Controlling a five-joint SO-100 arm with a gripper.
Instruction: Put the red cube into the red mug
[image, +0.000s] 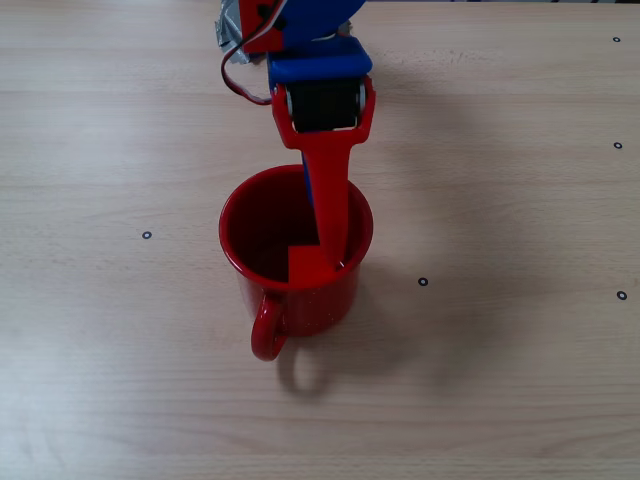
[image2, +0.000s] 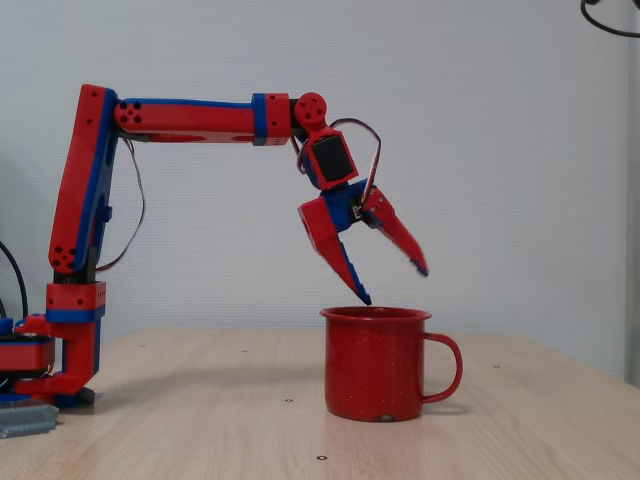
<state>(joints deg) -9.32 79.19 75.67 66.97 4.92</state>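
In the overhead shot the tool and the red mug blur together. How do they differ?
The red mug stands upright on the table; the tool hangs tilted in the air above its mouth. The mug is red all over, with a loop handle; the tool has blue edging. The mug is round and wide; the tool's fingers are narrow, pointed and spread open. Both are bright red.

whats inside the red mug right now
In a fixed view from above, the red mug shows dark red inner wall; the gripper covers part of the inside. A red cube is visible inside. From the side, the mug's wall hides its inside.
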